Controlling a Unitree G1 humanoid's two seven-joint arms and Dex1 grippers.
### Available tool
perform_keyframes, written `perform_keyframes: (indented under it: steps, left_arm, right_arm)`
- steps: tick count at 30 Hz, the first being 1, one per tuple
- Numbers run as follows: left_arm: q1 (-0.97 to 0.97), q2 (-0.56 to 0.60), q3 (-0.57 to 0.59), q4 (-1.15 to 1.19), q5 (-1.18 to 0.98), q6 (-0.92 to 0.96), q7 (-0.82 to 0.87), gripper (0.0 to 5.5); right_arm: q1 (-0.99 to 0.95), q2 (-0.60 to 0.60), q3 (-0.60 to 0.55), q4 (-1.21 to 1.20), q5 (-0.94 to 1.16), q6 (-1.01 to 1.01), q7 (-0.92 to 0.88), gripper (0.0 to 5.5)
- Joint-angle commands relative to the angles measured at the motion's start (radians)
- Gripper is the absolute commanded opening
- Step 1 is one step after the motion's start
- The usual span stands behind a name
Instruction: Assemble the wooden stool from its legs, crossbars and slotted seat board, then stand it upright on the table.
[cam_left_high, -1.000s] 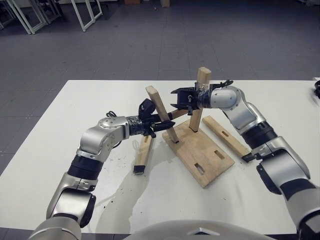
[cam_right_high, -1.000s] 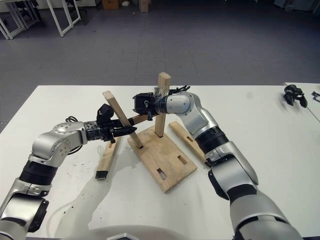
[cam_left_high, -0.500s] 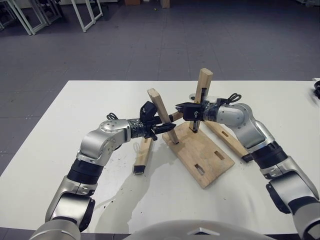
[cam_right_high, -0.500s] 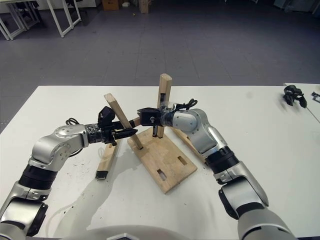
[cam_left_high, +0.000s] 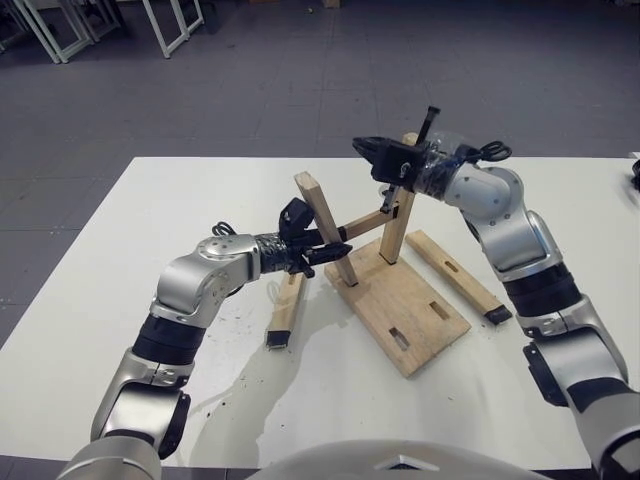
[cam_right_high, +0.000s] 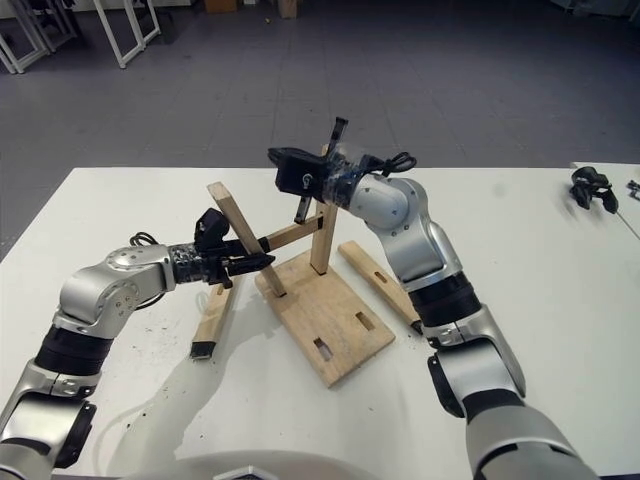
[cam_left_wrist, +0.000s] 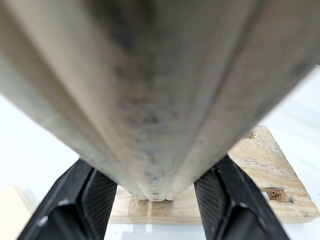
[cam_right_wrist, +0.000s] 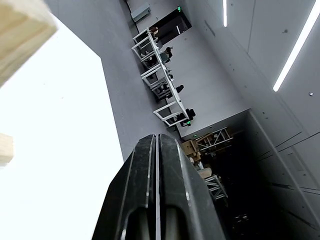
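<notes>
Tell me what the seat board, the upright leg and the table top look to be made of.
Seat board: pale unpainted wood, likely bare or lightly finished; grain lines and cut slots show.
Upright leg: the same light wood, matte, square-cut.
Table: smooth white top, probably laminate or painted board; it shows a faint sheen and no grain.

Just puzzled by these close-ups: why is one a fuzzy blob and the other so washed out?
Left wrist view: the tilted leg held in the left hand sits so near the lens that it blurs; the seat board behind looks sharper. Right wrist view: the table glares blank white beside the shut right hand.
</notes>
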Motion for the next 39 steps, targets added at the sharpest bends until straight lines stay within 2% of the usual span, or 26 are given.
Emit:
perform_keyframes:
  steps: [1, 5, 6, 11, 15, 20, 26, 29, 31, 33, 39]
  left_arm:
    - [-0.013, -0.002, 0.033, -0.02, -0.009, 0.108, 0.027, 2.03]
    - [-0.046, 0.009, 0.031, -0.039, 0.022, 0.09, 0.001, 2.03]
    - [-0.044, 0.01, 0.029, -0.035, 0.036, 0.074, -0.003, 2.39]
    - [-0.008, 0.029, 0.018, -0.021, 0.108, -0.011, -0.037, 3.0]
    - [0.121, 0.11, 0.069, -0.123, 0.106, 0.007, -0.065, 3.0]
    - [0.32, 0.134, 0.237, -0.288, 0.056, 0.072, 0.018, 3.0]
    - [0.503, 0.008, 0.418, -0.253, 0.163, -0.094, 0.245, 3.0]
    - [0.576, -0.035, 0.45, -0.159, 0.213, -0.236, 0.269, 2.8]
    - [0.601, -0.054, 0.474, -0.09, 0.245, -0.337, 0.277, 2.45]
    - [0.609, -0.07, 0.494, -0.042, 0.259, -0.408, 0.283, 2.45]
    - [0.606, -0.054, 0.532, 0.072, 0.251, -0.475, 0.245, 2.14]
  right_arm:
    - [0.041, -0.005, -0.011, -0.01, 0.011, 0.043, 0.014, 0.1]
    - [0.093, -0.027, -0.03, -0.04, 0.013, 0.07, 0.015, 0.1]
    - [0.107, -0.033, -0.036, -0.051, 0.013, 0.078, 0.014, 0.1]
    - [0.184, -0.053, -0.092, -0.177, 0.068, 0.154, 0.039, 0.1]
    - [0.3, -0.101, -0.206, -0.423, 0.26, 0.31, 0.132, 0.1]
    - [0.405, -0.162, -0.275, -0.595, 0.399, 0.436, 0.177, 0.1]
    - [0.609, -0.24, -0.267, -0.506, 0.353, 0.394, 0.169, 0.1]
    - [0.666, -0.236, -0.271, -0.433, 0.338, 0.364, 0.145, 0.1]
    - [0.697, -0.238, -0.266, -0.396, 0.327, 0.34, 0.134, 0.1]
    - [0.711, -0.241, -0.262, -0.382, 0.323, 0.326, 0.13, 0.1]
    - [0.706, -0.239, -0.247, -0.377, 0.322, 0.326, 0.13, 0.1]
